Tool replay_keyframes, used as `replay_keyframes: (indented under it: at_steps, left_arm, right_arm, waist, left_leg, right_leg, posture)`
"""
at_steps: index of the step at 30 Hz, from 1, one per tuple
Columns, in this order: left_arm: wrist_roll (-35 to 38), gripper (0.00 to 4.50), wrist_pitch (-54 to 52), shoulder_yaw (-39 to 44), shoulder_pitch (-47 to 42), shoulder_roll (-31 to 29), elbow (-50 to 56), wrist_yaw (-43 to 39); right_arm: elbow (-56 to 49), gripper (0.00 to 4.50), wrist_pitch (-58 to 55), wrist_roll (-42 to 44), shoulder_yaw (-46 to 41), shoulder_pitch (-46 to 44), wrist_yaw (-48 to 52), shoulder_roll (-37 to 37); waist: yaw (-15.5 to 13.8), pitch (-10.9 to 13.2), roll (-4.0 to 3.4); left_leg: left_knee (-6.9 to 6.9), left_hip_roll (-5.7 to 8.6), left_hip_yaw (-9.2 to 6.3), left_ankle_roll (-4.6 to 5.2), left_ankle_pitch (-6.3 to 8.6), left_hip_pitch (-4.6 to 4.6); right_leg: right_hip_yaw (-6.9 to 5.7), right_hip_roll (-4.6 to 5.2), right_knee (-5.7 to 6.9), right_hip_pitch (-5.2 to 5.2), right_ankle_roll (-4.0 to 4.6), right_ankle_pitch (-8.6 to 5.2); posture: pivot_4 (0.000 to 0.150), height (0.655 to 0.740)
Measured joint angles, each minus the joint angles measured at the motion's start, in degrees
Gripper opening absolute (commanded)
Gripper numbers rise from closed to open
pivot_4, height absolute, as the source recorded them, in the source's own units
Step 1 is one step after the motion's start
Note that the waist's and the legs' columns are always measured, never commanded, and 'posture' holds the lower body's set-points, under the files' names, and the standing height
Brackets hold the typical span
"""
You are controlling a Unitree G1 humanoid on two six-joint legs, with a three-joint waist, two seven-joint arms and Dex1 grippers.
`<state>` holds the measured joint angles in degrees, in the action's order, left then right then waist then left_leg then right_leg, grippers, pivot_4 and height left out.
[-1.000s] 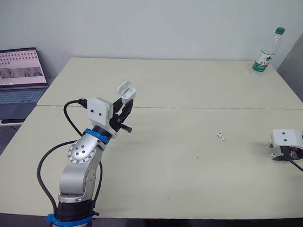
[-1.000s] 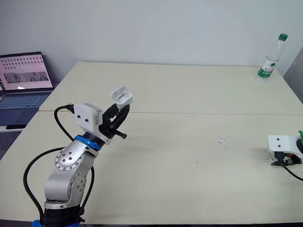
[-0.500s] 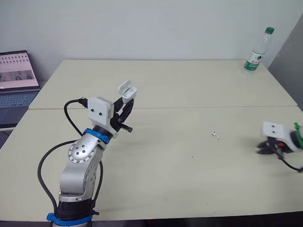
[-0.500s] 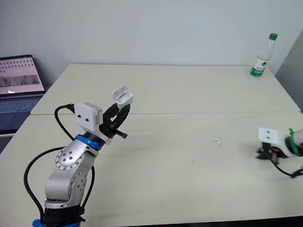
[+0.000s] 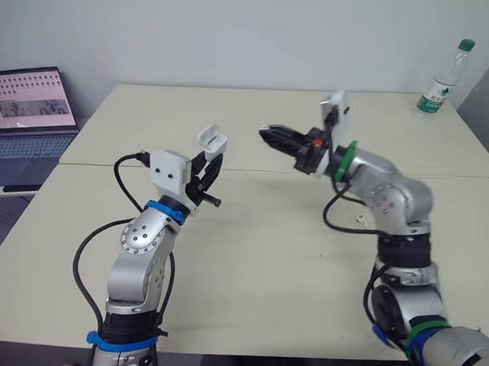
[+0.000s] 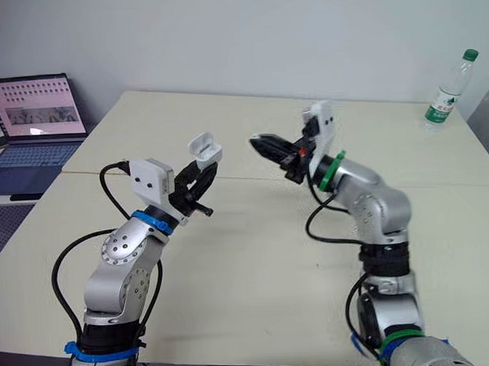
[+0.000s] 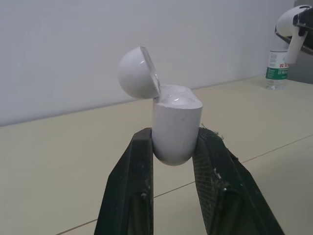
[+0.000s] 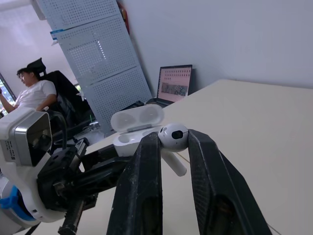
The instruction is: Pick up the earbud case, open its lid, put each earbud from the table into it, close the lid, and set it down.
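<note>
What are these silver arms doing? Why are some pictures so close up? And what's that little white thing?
They are a robot's two arms. Two pictures come from cameras in its head, looking down over a pale table. The two close-up pictures come from small cameras on its wrists. The left gripper pinches a white earbud case with its lid flipped open. The right gripper pinches one earbud, held in the air near the case. A water bottle stands at the table's far corner, and a laptop sits off to the left.
</note>
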<state>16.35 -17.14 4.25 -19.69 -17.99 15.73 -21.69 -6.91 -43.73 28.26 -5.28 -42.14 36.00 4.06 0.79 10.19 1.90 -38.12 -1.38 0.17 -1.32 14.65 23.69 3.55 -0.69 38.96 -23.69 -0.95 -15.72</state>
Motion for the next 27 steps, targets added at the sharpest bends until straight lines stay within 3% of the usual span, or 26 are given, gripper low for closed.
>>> replay_keyframes:
  at_steps: [13, 27]
  left_arm:
    - [0.0, 0.75, 0.1, -1.0, -1.7, 0.8, -0.1, 0.9]
    - [-0.4, 0.75, 0.6, -1.9, -2.0, 1.6, -0.1, 0.8]
  right_arm:
    - [-1.2, 0.4, 8.0, -0.5, 3.7, 0.9, -11.0, -7.3]
    - [0.1, 0.4, 5.3, 3.2, 6.8, -0.1, -12.3, -9.7]
  waist:
    - [0.9, 0.0, -0.01]
    - [1.0, 0.0, -0.01]
  left_leg:
    - [-0.03, -0.18, -0.04, 0.01, -0.04, 0.06]
    - [-0.03, -0.17, -0.03, 0.01, -0.04, 0.07]
  right_leg:
    - [-0.14, -0.14, 0.09, -0.15, 0.09, 0.07]
    - [-0.14, -0.14, 0.08, -0.16, 0.09, 0.07]
  posture:
    - [0.15, 0.74]
    - [0.15, 0.74]
